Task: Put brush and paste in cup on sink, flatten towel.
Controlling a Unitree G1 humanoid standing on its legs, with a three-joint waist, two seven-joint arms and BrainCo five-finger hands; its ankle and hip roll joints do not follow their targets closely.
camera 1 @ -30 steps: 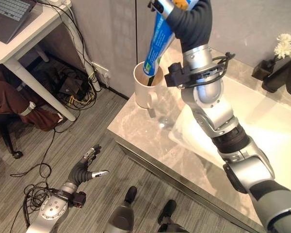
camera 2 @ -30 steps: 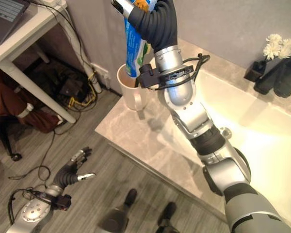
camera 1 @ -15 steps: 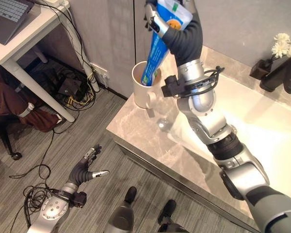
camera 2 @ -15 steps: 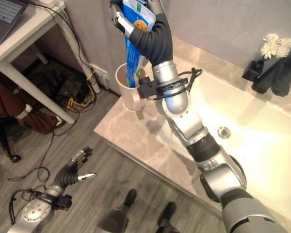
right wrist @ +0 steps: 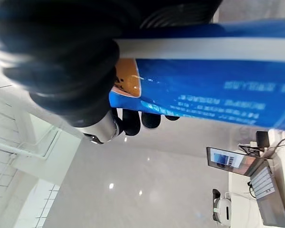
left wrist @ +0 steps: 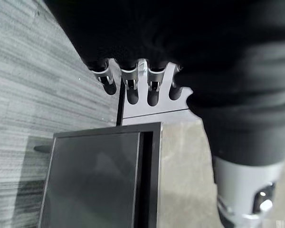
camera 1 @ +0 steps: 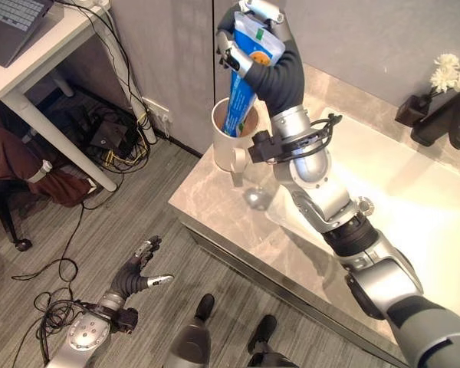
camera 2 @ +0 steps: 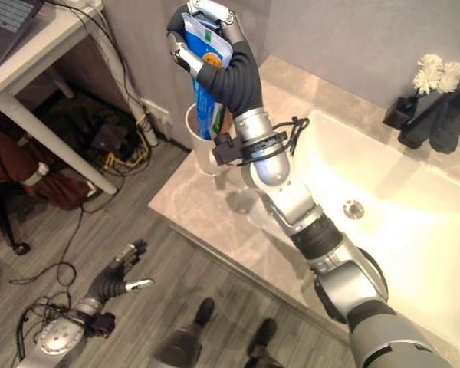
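- The paste [camera 1: 242,84] is a blue tube held near upright, its lower end already inside the mouth of the cup [camera 1: 228,146]; its long axis runs almost straight down from the grip into the cup
- The right robot hand [camera 1: 254,42] has its fingers curled round the tube's upper, wider end, directly above the cup; by my reading, the next move turns on this vertical line-up, since letting go should drop the tube in
- The cup stands on the bench [camera 1: 215,203] at its corner, beside the sink [camera 1: 414,192]
- The left robot hand [camera 1: 138,274] hangs low over the floor, well apart from the cup, fingers loosely spread and holding nothing
- The right wrist view shows the dark fingertips [right wrist: 133,121] wrapped over the tube's edge; the eye views show the cup beneath
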